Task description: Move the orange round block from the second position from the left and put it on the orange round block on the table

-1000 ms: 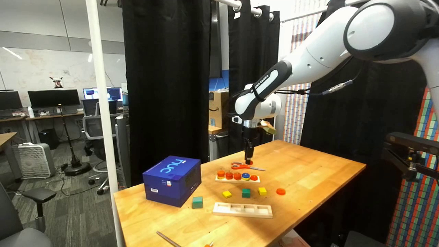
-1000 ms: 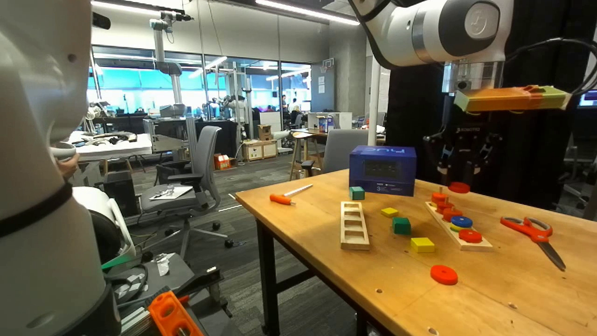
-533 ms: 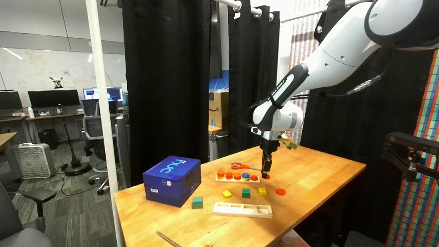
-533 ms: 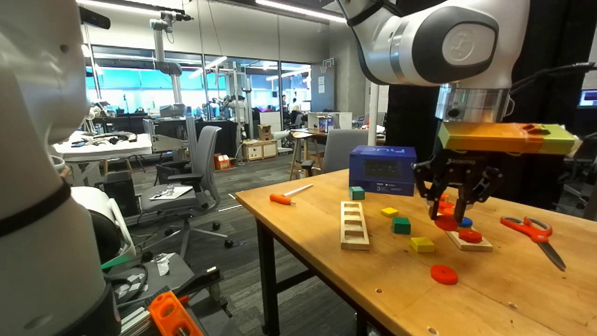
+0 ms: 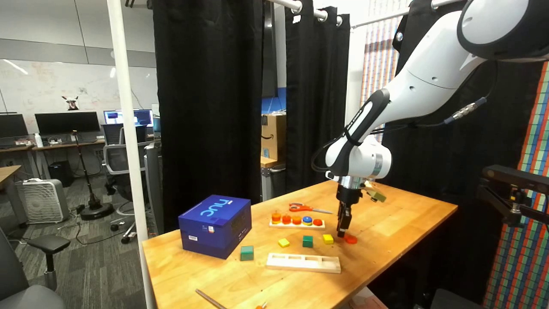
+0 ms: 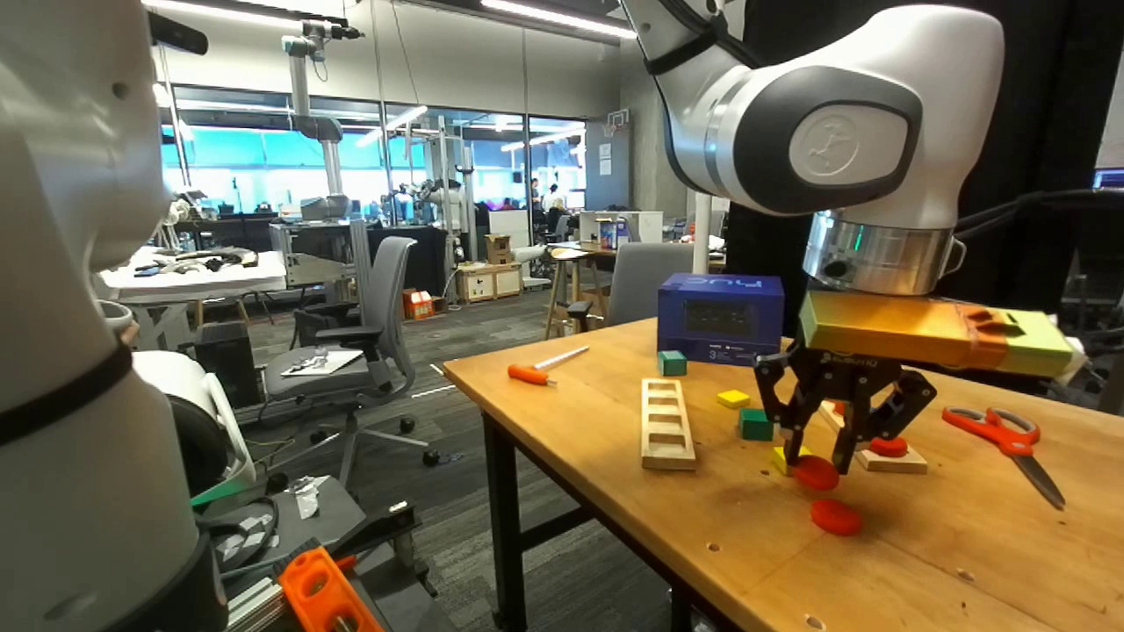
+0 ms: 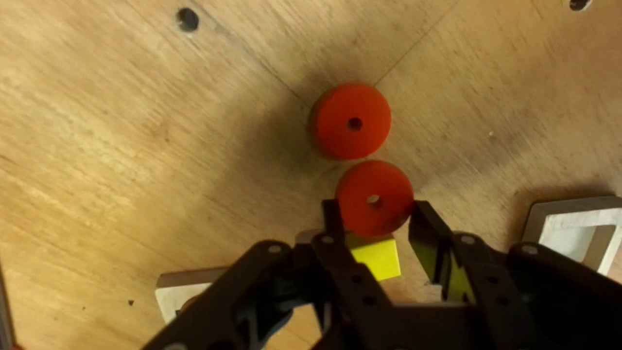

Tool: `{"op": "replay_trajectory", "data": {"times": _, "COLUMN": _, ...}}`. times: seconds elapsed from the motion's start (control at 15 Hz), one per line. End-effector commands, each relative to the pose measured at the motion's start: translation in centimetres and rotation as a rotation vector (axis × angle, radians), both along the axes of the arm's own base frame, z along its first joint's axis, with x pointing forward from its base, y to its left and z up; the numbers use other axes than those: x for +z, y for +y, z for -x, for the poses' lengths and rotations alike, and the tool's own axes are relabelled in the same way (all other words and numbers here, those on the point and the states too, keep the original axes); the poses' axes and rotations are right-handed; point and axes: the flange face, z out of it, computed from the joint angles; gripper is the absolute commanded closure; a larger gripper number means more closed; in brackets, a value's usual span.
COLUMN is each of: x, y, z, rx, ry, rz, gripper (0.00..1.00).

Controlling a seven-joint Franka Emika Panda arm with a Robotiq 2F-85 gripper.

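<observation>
My gripper (image 7: 374, 206) is shut on an orange round block (image 7: 371, 177) with a centre hole, its fingertips on opposite sides of the rim. In an exterior view this held block (image 6: 817, 474) is tilted and hangs above the table (image 6: 702, 509). The orange round block on the table (image 6: 836, 518) lies flat, nearer that camera; it also shows in the wrist view (image 7: 354, 99), just beyond the held one. In an exterior view my gripper (image 5: 342, 232) is just left of the table's orange block (image 5: 351, 240), low over the wooden top. The two blocks look apart.
A wooden peg rack (image 5: 276, 226) holds several orange pieces and a blue one. A yellow block (image 7: 381, 262) is under the gripper; another yellow block (image 5: 284, 243) and green blocks (image 5: 307, 241) lie nearby. Also there: a slotted tray (image 5: 300, 268), scissors (image 5: 300, 207) and a blue box (image 5: 214, 231).
My gripper has moved from over the scissors and rack toward the orange block on the table and come down lower, with the held orange block in it. The other things have stayed put.
</observation>
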Motion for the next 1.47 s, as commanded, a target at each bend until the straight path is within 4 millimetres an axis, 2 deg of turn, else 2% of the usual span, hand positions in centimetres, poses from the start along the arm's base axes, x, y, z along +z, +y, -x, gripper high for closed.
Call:
{"op": "replay_trajectory", "data": {"times": 0.0, "x": 0.5, "y": -0.7, "z": 1.1, "rx": 0.003, "ry": -0.033, "rz": 0.005, "gripper": 0.80}}
{"op": "replay_trajectory", "data": {"times": 0.53, "x": 0.3, "y": -1.7, "z": 1.2, "rx": 0.018, "ry": -0.031, "rz": 0.013, "gripper": 0.80}}
{"op": "replay_trajectory", "data": {"times": 1.4, "x": -0.7, "y": -1.8, "z": 1.8, "rx": 0.024, "ry": -0.012, "rz": 0.008, "gripper": 0.80}}
